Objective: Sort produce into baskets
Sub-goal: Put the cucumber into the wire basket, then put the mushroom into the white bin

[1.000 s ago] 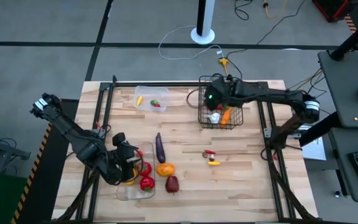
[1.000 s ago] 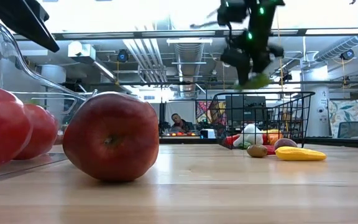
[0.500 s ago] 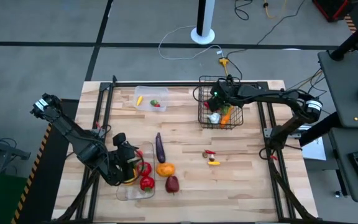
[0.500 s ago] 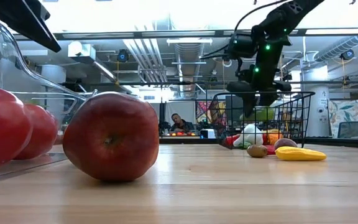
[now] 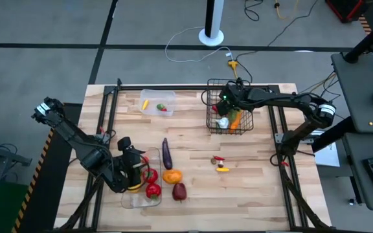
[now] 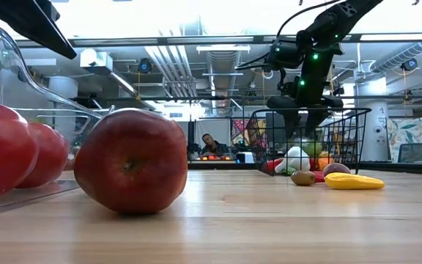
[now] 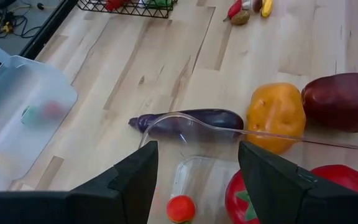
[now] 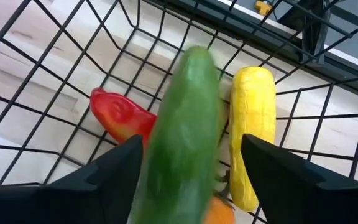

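Since a second ago my right arm has come down from above the black wire basket [image 5: 228, 116] to its rim, and the green cucumber [image 8: 182, 143] it carried has dropped lower. The right jaws [image 8: 188, 171] now stand parted with the cucumber lying between them, blurred; I cannot tell if the fingers still touch it.

The worktop [image 5: 258, 188] carries three containers. The wire basket stands at the far right; inside I see a yellow corn-like piece [image 8: 252, 134], a red pepper [image 8: 120, 115], a white bulb [image 6: 294, 158] and something orange [image 5: 236, 119]. The long clear tray [image 5: 129, 200] lies at the near left, under my left arm, and holds red tomatoes [image 5: 153, 189] and a small red ball [image 7: 181, 208]. The small clear tub [image 5: 157, 101] sits at the far left with a yellow bit and a red-and-green bit in it.

The left jaws [image 7: 194, 180] hover open and empty over the tray's far end.

Loose on the worktop: a purple eggplant [image 5: 166, 154] just beyond the tray, an orange-yellow pepper [image 5: 171, 175], a dark red apple [image 5: 179, 191], and, well to the right, a small yellow piece [image 5: 223, 169] by a red one [image 5: 218, 159].
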Controlling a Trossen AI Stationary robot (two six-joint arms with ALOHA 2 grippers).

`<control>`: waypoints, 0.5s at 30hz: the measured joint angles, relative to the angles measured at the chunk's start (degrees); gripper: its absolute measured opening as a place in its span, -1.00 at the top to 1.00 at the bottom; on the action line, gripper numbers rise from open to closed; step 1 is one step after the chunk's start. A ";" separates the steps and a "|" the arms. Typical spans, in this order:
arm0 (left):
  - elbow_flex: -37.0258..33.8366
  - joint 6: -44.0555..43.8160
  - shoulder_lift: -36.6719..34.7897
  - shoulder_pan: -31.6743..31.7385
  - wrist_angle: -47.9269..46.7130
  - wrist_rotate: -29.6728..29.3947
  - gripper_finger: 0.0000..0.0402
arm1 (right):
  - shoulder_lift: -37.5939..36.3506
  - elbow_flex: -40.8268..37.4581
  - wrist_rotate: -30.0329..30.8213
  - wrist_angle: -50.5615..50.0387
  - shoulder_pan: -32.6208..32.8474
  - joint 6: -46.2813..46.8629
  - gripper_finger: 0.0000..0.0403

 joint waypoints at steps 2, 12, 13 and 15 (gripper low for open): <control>0.00 0.00 0.00 0.00 0.00 0.00 -0.02 | 0.00 0.00 -0.01 0.00 0.00 0.22 -0.35; 0.02 0.00 0.00 0.00 0.51 0.02 -0.02 | -4.14 0.02 -1.91 0.33 1.76 0.47 -0.43; 0.02 0.00 0.00 0.00 0.67 0.02 -0.02 | -5.14 0.02 -1.93 0.32 2.48 0.69 -0.42; 0.02 0.00 0.01 0.00 1.36 0.02 -0.02 | -7.32 0.02 -1.92 0.42 4.41 1.34 -0.40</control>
